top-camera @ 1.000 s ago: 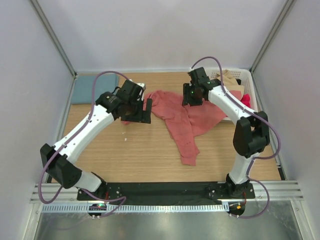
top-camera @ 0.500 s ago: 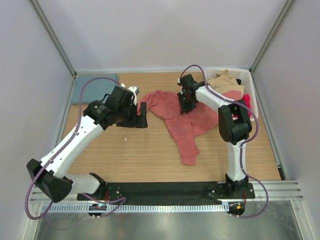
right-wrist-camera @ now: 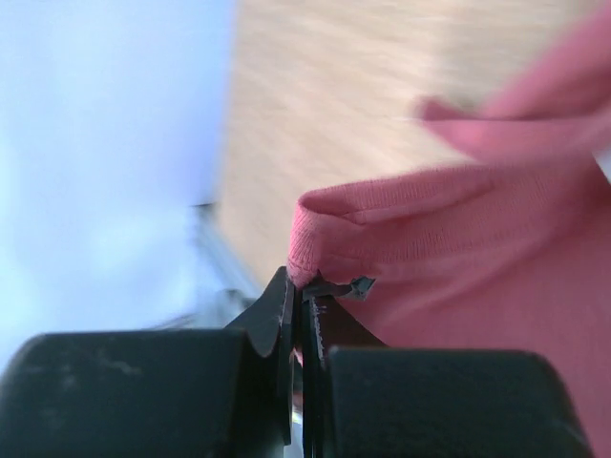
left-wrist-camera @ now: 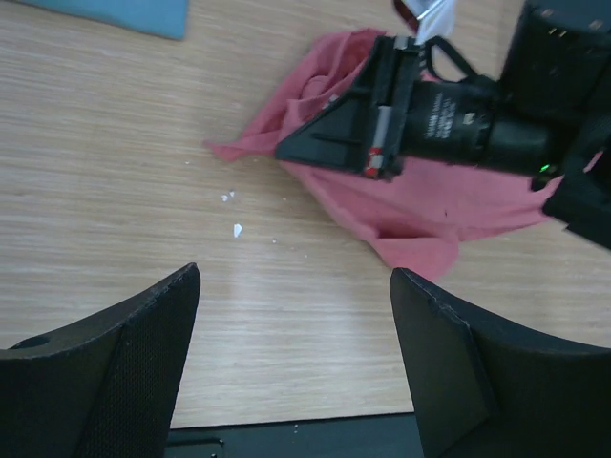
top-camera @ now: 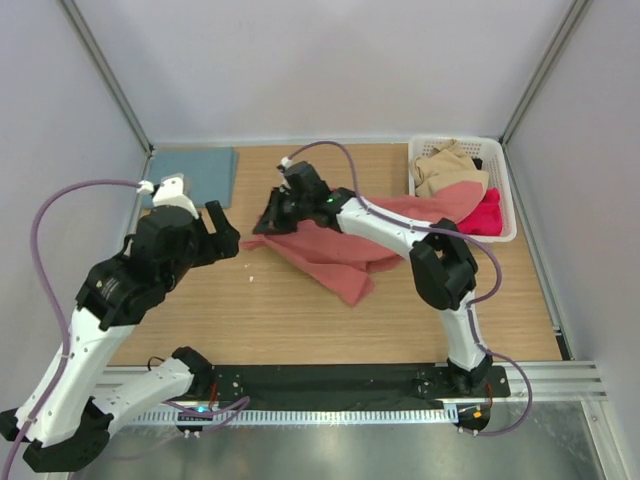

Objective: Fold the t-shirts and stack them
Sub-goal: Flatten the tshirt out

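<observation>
The salmon-red t-shirt (top-camera: 335, 255) lies crumpled across the middle of the table, stretched from the basket toward the left. My right gripper (top-camera: 264, 224) reaches far left over it and is shut on the shirt's hem; in the right wrist view the jaws (right-wrist-camera: 298, 283) pinch a folded edge of the salmon cloth (right-wrist-camera: 477, 258). The teal-blue t-shirt (top-camera: 192, 174) lies flat and folded at the back left corner. My left gripper (top-camera: 221, 232) hangs open left of the salmon shirt, holding nothing; in its own view the fingers (left-wrist-camera: 293, 277) stand wide over bare wood, short of the shirt (left-wrist-camera: 430, 205).
A white basket (top-camera: 509, 200) at the back right holds a beige cloth (top-camera: 448, 165) and a bright pink cloth (top-camera: 486, 214). Small white crumbs (left-wrist-camera: 237, 229) lie on the wood near the shirt's left tip. A black strip runs along the table's near edge.
My right gripper shut on the salmon shirt and swept left, dragging the cloth with it. My left arm drew back toward the near left, away from the shirt, still open.
</observation>
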{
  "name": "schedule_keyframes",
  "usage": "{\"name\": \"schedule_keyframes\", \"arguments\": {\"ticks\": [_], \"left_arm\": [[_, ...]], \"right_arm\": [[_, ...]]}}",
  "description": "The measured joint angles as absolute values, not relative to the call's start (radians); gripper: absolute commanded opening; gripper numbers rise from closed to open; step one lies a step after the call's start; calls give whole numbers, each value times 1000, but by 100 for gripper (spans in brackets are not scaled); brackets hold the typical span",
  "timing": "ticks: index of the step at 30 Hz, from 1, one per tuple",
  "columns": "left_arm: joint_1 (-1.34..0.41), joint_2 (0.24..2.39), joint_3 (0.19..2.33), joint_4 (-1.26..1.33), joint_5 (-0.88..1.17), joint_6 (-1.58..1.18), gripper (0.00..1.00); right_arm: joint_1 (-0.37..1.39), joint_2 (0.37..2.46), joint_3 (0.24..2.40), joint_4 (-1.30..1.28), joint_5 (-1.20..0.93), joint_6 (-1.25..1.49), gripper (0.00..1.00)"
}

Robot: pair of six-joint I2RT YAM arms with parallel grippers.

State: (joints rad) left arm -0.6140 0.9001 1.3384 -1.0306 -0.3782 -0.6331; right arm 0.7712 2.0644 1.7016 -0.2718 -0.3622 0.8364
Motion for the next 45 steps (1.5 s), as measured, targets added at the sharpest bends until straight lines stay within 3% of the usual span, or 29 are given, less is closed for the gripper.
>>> {"name": "schedule_keyframes", "arguments": {"ticks": [8, 10, 12, 14, 17, 25, 29, 36, 40, 45], "left_arm": [[-614, 820, 1328, -1119, -479, -698, 83], [-614, 805, 1317, -1139, -490, -708, 85], [-614, 789, 1307, -1156, -498, -719, 87], [-614, 776, 1299, -1167, -500, -727, 89], [-614, 777, 1297, -1172, -501, -729, 89], [-610, 925, 1254, -1161, -435, -711, 89], [-556, 1102, 1251, -1147, -364, -679, 81], [-233, 1253, 1035, -1043, -144, -673, 72], [-101, 1243, 947, -982, -64, -686, 69], [-84, 1253, 892, -892, -13, -704, 69]], "right_arm": [[899, 2336, 1992, -12, -413, 1184, 1], [903, 2391, 2055, 2, -412, 1240, 13], [904, 2440, 2109, 20, -411, 1287, 34], [899, 2464, 2131, 17, -418, 1295, 48], [877, 2458, 2109, -28, -439, 1254, 55], [631, 2199, 1808, -432, -336, 853, 57], [514, 1953, 1674, -599, -194, 673, 52], [565, 1556, 1427, -712, -60, 507, 50], [566, 1507, 1336, -789, -17, 467, 50], [553, 1471, 1210, -828, 9, 450, 50]]}}
